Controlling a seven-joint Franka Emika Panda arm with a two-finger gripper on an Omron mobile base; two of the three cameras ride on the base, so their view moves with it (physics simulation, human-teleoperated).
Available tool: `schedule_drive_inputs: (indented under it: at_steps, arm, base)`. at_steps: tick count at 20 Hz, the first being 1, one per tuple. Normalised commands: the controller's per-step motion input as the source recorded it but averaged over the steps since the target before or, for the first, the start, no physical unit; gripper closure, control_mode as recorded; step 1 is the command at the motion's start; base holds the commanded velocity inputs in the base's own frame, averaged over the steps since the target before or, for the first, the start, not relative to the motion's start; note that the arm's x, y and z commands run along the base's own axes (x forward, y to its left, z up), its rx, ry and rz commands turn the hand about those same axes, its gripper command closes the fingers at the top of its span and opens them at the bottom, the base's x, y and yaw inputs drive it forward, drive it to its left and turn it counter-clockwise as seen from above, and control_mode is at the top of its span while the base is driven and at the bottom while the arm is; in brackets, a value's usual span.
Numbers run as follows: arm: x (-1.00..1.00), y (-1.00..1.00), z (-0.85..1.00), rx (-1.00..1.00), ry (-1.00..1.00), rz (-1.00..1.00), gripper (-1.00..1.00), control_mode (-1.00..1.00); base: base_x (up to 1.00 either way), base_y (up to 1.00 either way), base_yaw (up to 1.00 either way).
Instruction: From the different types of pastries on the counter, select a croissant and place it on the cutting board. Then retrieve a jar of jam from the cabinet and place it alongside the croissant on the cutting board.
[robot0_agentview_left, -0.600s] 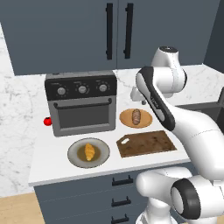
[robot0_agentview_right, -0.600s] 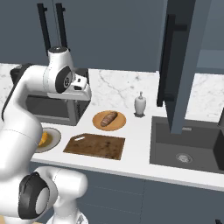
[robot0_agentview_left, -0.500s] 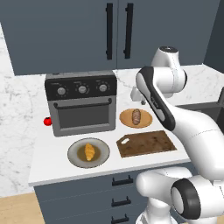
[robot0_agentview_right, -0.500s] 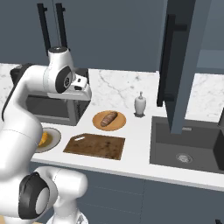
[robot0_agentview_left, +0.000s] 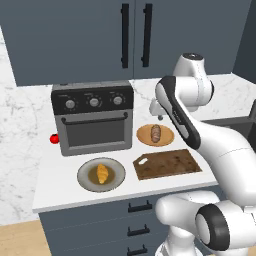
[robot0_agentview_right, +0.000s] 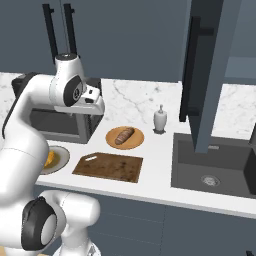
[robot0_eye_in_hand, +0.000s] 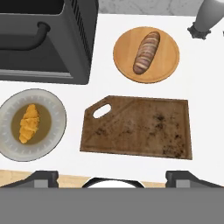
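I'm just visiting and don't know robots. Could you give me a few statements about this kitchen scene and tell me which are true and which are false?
1. The croissant lies on a grey plate. True.
2. The cutting board already has a pastry on it. False: its surface is bare.
3. The bread loaf sits on a round wooden plate. True.
4. The hand is gripping the croissant. False: the hand is open, high above the counter, holding nothing.
5. The toaster oven stands to the right of the sink. False: seen from the base cameras, it stands to the left, with the plates and board between them.
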Motion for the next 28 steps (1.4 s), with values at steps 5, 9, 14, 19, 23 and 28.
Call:
schedule_drive_inputs:
  at_steps: [5,9,14,19,23,28]
  arm:
    - [-0.05,0.0,0.0,0.0,0.0,-0.01,-1.0,-1.0]
    - [0.0,0.0,0.0,0.0,0.0,0.0,-1.0,-1.0]
    - [0.0,0.0,0.0,0.0,0.0,0.0,-1.0,-1.0]
    - [0.0,0.0,0.0,0.0,0.0,0.0,-1.0,-1.0]
    - [-0.18,0.49,0.0,0.01,0.0,0.01,-1.0,-1.0]
    - [-0.5,1.0,-0.12,0.0,-0.04,0.0,-1.0,-1.0]
  base:
    - [0.0,0.0,0.0]
    - [0.0,0.0,0.0]
    - [0.0,0.0,0.0]
    - [0.0,0.0,0.0]
    - [0.0,0.0,0.0]
    - [0.0,0.0,0.0]
